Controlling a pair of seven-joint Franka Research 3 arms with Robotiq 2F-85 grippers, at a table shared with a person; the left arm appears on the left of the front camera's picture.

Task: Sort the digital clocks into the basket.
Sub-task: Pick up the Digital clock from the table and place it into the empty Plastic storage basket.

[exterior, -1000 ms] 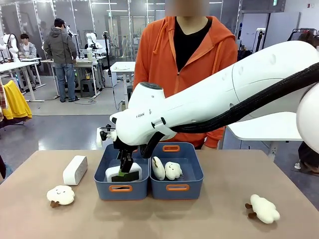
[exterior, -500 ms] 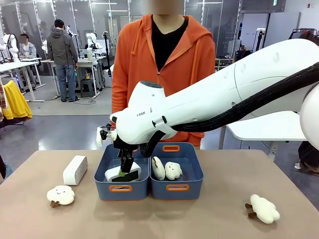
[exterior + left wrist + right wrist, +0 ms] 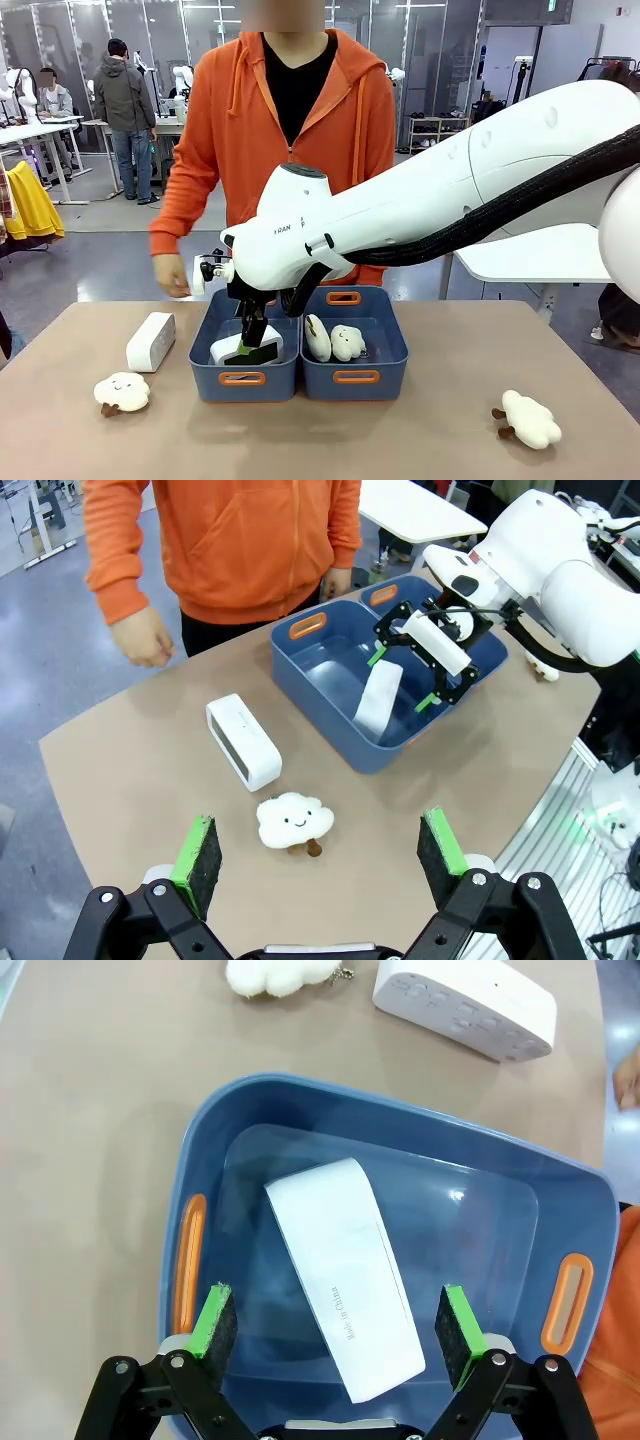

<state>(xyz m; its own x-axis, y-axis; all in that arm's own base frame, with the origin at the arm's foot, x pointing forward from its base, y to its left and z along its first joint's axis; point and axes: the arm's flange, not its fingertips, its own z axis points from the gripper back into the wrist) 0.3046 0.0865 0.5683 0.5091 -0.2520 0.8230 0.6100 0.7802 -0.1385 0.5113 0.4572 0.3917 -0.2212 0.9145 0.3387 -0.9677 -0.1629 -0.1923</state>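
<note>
"Looking left: one digital clock (image 3: 150, 341) waits on the desk (image 3: 400, 440), and the person's hand (image 3: 172, 275) has drifted in near it. Left gripper (image 3: 320, 850)?"

"Fingers spread, holding nothing. Now the right gripper (image 3: 336, 1328): its fingers have just let go, and the other clock (image 3: 345, 1275) lies loose in the basket (image 3: 243, 378)."

"One sorted, one left."

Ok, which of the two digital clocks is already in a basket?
The clock lying inside the left blue basket, under the open right gripper. The other clock stands on the table, left of that basket.
</note>
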